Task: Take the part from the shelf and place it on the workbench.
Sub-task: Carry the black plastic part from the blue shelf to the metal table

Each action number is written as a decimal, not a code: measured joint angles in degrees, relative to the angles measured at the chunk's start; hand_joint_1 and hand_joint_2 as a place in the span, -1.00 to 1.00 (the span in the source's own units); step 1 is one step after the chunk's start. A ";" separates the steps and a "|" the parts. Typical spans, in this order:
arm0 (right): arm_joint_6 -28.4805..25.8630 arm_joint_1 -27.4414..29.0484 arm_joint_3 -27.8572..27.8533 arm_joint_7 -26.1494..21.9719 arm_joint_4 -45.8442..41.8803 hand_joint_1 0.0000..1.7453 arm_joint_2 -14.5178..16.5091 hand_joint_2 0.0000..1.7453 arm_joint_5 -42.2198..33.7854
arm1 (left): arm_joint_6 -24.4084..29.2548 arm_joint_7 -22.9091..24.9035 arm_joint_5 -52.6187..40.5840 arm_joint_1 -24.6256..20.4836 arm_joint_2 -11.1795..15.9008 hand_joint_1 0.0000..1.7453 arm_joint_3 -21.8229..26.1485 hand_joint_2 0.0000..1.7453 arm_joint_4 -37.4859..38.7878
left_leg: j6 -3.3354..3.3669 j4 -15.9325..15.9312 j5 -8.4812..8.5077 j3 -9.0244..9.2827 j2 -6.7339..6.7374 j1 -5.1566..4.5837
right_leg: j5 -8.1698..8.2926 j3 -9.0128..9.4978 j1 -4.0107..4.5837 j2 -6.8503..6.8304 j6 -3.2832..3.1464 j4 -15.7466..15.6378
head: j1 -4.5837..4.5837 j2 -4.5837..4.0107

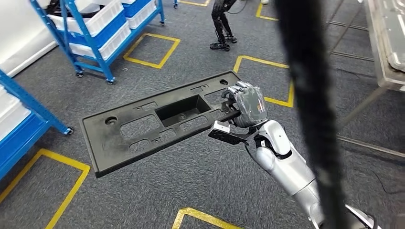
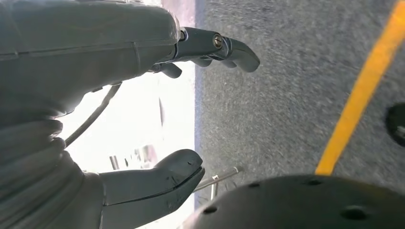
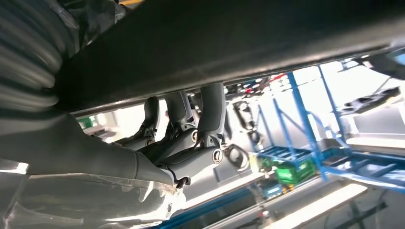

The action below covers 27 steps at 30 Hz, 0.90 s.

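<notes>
One long black part (image 1: 160, 121) is held up flat over the grey floor (image 1: 200, 191) by the right hand (image 1: 246, 107), fingers (image 3: 210, 114) curled round its end; left hand (image 2: 95, 95) is empty w/ fingers apart

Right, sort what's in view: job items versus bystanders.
Job:
- long black plastic panel with cut-outs
- right robot hand gripping its end
- grey metal workbench

Bystanders:
- blue steel shelf trolley with white bins
- yellow tape floor squares
- left robot hand, holding nothing
</notes>
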 joint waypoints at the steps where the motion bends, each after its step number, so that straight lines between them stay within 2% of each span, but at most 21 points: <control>1: 0.02 0.10 -0.01 0.00 -0.01 1.00 -0.01 1.00 0.02 | -0.01 0.04 0.04 0.08 0.00 -1.00 0.00 1.00 0.00 | 0.06 3.78 -1.42 -1.88 -0.58 -0.01 | 0.03 -0.07 0.19 0.70 -0.15 0.04 | 0.00 -0.01; 2: 0.04 0.24 -0.02 0.00 -0.01 1.00 0.01 1.00 0.04 | -0.02 0.06 0.07 0.12 -0.01 -1.00 0.00 1.00 0.00 | 0.19 6.20 -1.84 -3.21 -0.83 -0.05 | 0.04 -0.11 0.38 1.49 -0.25 0.10 | 0.01 0.00; 3: 0.04 0.37 -0.02 -0.01 -0.01 1.00 0.01 1.00 0.06 | -0.03 0.07 0.08 0.15 -0.01 -1.00 0.00 1.00 0.00 | 0.34 6.96 -1.41 -3.81 -0.94 -0.10 | 0.04 -0.14 0.56 2.23 -0.30 0.19 | 0.01 0.00; 5: 0.05 0.54 -0.02 -0.01 -0.02 1.00 0.02 1.00 0.08 | -0.02 0.07 0.09 0.15 -0.02 -1.00 0.00 1.00 0.00 | 0.62 6.09 0.05 -3.71 -1.02 -0.17 | 0.02 -0.14 0.73 3.11 -0.34 0.31 | 0.01 0.00; 7: 0.05 0.56 -0.02 -0.01 -0.02 1.00 0.01 1.00 0.08 | -0.02 0.07 0.09 0.15 -0.02 -1.00 0.00 1.00 0.00 | 0.71 5.29 0.65 -3.41 -1.06 -0.19 | 0.01 -0.14 0.75 3.31 -0.35 0.35 | 0.01 0.00; 9: 0.05 0.56 -0.03 -0.01 -0.08 1.00 -0.04 1.00 0.08 | -0.02 0.07 0.08 0.15 -0.01 -1.00 0.00 1.00 0.00 | 1.12 0.94 3.19 -1.60 -1.62 -0.30 | 0.01 -0.13 0.82 4.06 -0.34 0.47 | 0.01 0.00; 10: 0.05 0.59 -0.07 -0.01 -0.16 1.00 -0.07 1.00 0.07 | -0.03 0.02 0.07 0.14 0.08 -1.00 0.00 1.00 0.01 | 1.52 -2.50 4.58 -0.18 -2.65 -0.43 | 0.12 -0.37 0.71 4.96 -0.05 0.54 | 0.02 0.00; 11: 0.06 0.70 -0.13 0.00 -0.26 1.00 -0.10 1.00 0.07 | -0.05 -0.06 0.04 0.07 0.15 -1.00 0.00 1.00 0.02 | 1.96 -5.77 5.88 1.18 -3.54 -0.61 | 0.31 -0.62 0.53 6.00 0.36 0.55 | 0.02 0.00; 13: 0.07 1.10 -0.38 0.01 -0.47 1.00 -0.35 1.00 0.05 | -0.09 -0.26 -0.08 -0.17 0.22 -1.00 -0.01 1.00 0.04 | 2.74 -9.08 6.69 2.54 -4.26 -0.69 | 0.74 -1.17 0.15 7.54 1.40 0.44 | 0.01 0.00; 14: 0.06 1.31 -0.57 -0.01 -0.58 1.00 -0.58 1.00 0.05 | -0.10 -0.31 -0.14 -0.27 0.12 -1.00 -0.02 1.00 0.04 | 3.04 -9.63 7.04 2.79 -3.56 -0.61 | 0.45 -1.41 0.25 6.81 1.67 0.83 | 0.03 0.01; 15: 0.05 1.43 -0.84 -0.01 -0.67 1.00 -0.82 1.00 0.05 | -0.09 -0.35 -0.19 -0.26 0.03 -1.00 -0.02 1.00 0.04 | 3.39 -10.18 7.38 3.01 -2.80 -0.51 | -0.54 -2.14 0.41 5.35 1.86 2.32 | 0.07 0.00; 17: 0.02 1.68 -1.32 0.01 -0.79 1.00 -1.09 1.00 0.03 | 0.01 -0.40 -0.22 -0.09 -0.06 -1.00 -0.02 1.00 0.04 | 3.85 -10.72 7.68 3.19 -1.29 -0.56 | -3.92 -5.05 0.50 1.80 2.17 8.39 | 0.15 0.01; 18: 0.00 1.94 -1.50 0.02 -0.79 1.00 -1.10 1.00 0.01 | 0.10 -0.42 -0.22 -0.01 -0.04 -1.00 -0.02 1.00 0.04 | 3.98 -10.71 7.68 3.15 -0.56 -0.62 | -5.55 -6.84 0.30 0.89 2.39 12.11 | 0.16 0.00; 19: -0.02 2.31 -1.64 0.03 -0.79 1.00 -1.11 1.00 -0.02 | 0.19 -0.43 -0.22 0.03 -0.02 -1.00 -0.02 1.00 0.04 | 3.96 -10.69 7.62 3.12 0.15 -0.66 | -6.37 -8.07 0.05 0.49 2.62 14.75 | 0.17 0.00; 20: -0.03 2.71 -1.78 0.03 -0.79 1.00 -1.13 1.00 -0.05 | 0.26 -0.44 -0.22 0.03 0.01 -1.00 -0.02 1.00 0.04 | 3.90 -10.67 7.55 3.12 0.86 -0.66 | -6.28 -8.46 -0.22 0.23 2.88 15.73 | 0.17 0.00; 21: -0.04 3.05 -1.96 -0.02 -0.80 1.00 -1.15 1.00 -0.12 | 0.29 -0.44 -0.22 0.01 0.02 -1.00 -0.02 1.00 0.04 | 3.77 -10.61 7.44 3.16 1.56 -0.64 | -5.17 -7.62 -0.48 -0.07 3.12 14.33 | 0.18 0.00; 22: -0.03 3.32 -2.17 -0.08 -0.85 1.00 -1.19 1.00 -0.27 | 0.31 -0.44 -0.21 -0.02 0.02 -1.00 -0.02 1.00 0.04 | 3.55 -10.48 7.27 3.22 2.23 -0.59 | -3.43 -5.70 -0.70 -0.64 3.32 10.98 | 0.19 0.00; 24: 0.01 3.64 -2.69 -0.23 -1.08 1.00 -1.22 1.00 -0.75 | 0.31 -0.45 -0.20 -0.06 0.11 -1.00 -0.03 1.00 0.04 | 2.78 -9.96 6.70 3.37 3.43 -0.72 | -0.82 -1.51 -0.71 -3.19 3.30 3.28 | 0.17 0.01; 25: 0.04 3.75 -2.90 -0.25 -1.22 1.00 -1.22 1.00 -0.95 | 0.31 -0.45 -0.20 -0.06 0.16 -1.00 -0.04 1.00 0.04 | 2.34 -9.75 6.42 3.46 3.93 -0.84 | -0.33 -0.34 -0.55 -4.00 3.04 1.15 | 0.16 0.01; 26: 0.06 3.85 -3.09 -0.27 -1.33 1.00 -1.21 1.00 -1.08 | 0.31 -0.45 -0.21 -0.08 0.21 -1.00 -0.05 1.00 0.04 | 1.92 -9.63 6.17 3.59 4.45 -0.96 | -0.35 0.01 -0.32 -4.34 2.70 0.36 | 0.15 0.01; 27: 0.08 3.97 -3.23 -0.30 -1.39 1.00 -1.21 1.00 -1.12 | 0.29 -0.44 -0.22 -0.11 0.22 -1.00 -0.06 1.00 0.04 | 1.57 -9.62 6.03 3.76 5.02 -0.99 | -0.25 -0.07 -0.14 -3.67 2.32 0.45 | 0.14 0.00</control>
